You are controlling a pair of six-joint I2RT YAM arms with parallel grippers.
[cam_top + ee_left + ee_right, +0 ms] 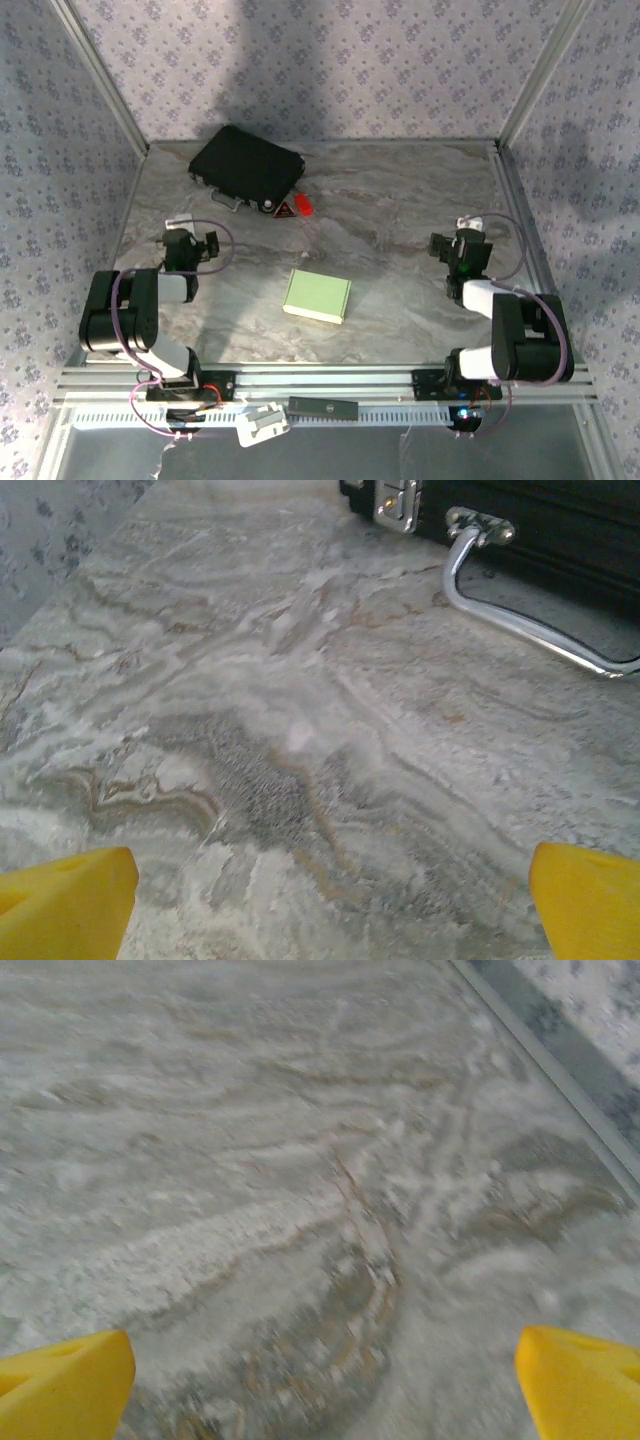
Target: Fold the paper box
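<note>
The paper box [317,295] is a small flat pale-green rectangle lying on the marble table [400,210], midway between the two arms. My left gripper [190,243] hovers well to its left, open, with nothing between the yellow fingertips [65,905]. Over on the right side, my right gripper [455,245] also stands open and empty, its yellow fingertips [580,1380] far apart over bare marble. Neither gripper touches the box.
A black case [247,165] with a chrome handle [520,620] lies at the back left. A small red object [296,207] sits beside it. Aluminium rails [520,200] border the table's right side and the near edge.
</note>
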